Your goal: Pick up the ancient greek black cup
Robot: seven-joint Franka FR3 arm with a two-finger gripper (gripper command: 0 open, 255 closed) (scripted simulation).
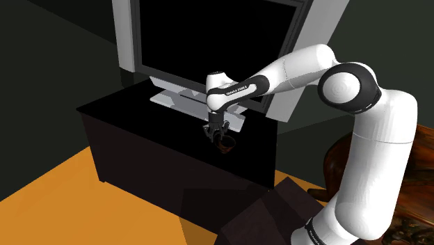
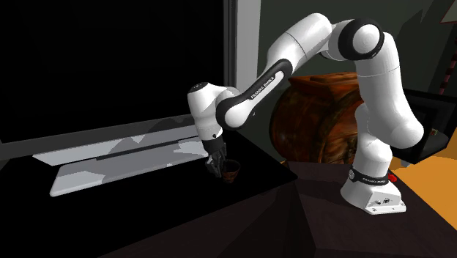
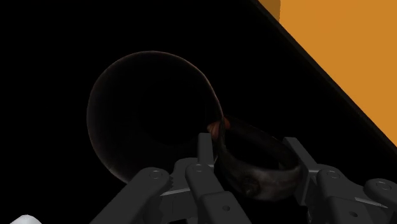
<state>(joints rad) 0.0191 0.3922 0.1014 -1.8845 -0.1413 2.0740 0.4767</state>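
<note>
In the shoulder view, an orange floor [image 1: 49, 181] lies far left. Next comes a black cabinet [image 1: 139, 132] with a flat top. A big TV [image 1: 209, 35] stands on it, and its grey foot [image 1: 174, 97] is at 6 o'clock from the screen. The gripper [image 1: 217, 133] points down over the cabinet top, at 4 o'clock from the grey foot. The black cup [image 1: 224, 144] is very dark with a bit of red-brown. It is just under the gripper, at 5 o'clock from it, close to the cabinet's near edge. I cannot tell if the cup rests on the top or hangs just above it. The white arm [image 1: 375, 153] goes off toward 3 o'clock, then bends down to the dark stand [image 1: 278, 216].

In the second exterior view, the grey foot is on the left. The gripper [image 2: 215, 166] comes next, and the cup [image 2: 231, 173] is at 4 o'clock from it, touching it. A round brown thing [image 2: 315, 124] sits behind the arm, at 2 o'clock from the cup.

In the wrist view, the cup's round bowl [image 3: 153, 114] is at 10 o'clock from the gripper [image 3: 249, 141]. A loop [image 3: 254, 162] sticks out from the bowl's side. The two fingers [image 3: 205, 149] press this loop from both sides, so the gripper is pinching the cup by its loop.
</note>
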